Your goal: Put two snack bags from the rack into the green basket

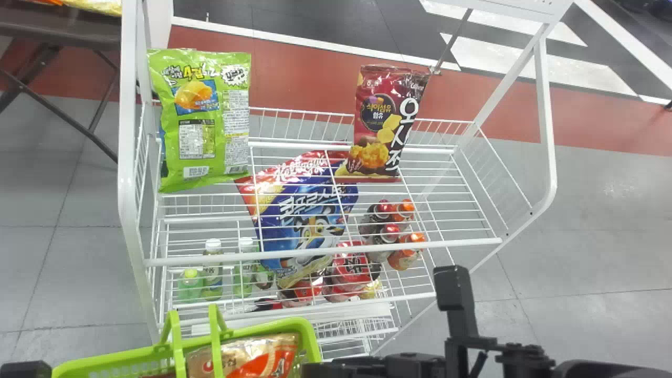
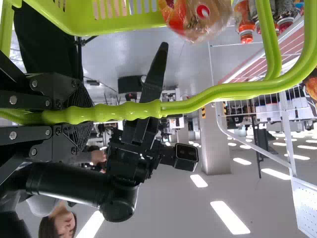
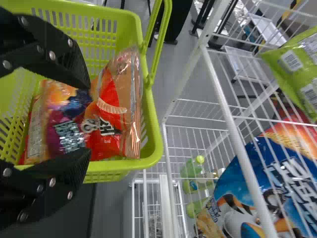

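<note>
- Head view: green (image 1: 207,113) and red (image 1: 380,123) snack bags on the rack's (image 1: 451,244) top shelf; right tool (image 1: 367,366) beside the green basket (image 1: 311,338).
- Left wrist view: left tool (image 2: 81,115) clamped on the basket's handle (image 2: 198,101).
- Right wrist view: right tool's fingers (image 3: 64,171) apart over orange (image 3: 119,109) and purple (image 3: 59,129) packets in the basket.

Glossy orange-red (image 3: 117,109) and purple-orange bags (image 3: 59,131) lie near 1 corner of the green basket (image 3: 154,151). On the white rack (image 1: 127,157), 2 plump bags stand: green (image 1: 210,105) at the top shelf's left edge, dark red (image 1: 375,113) farther right.
</note>
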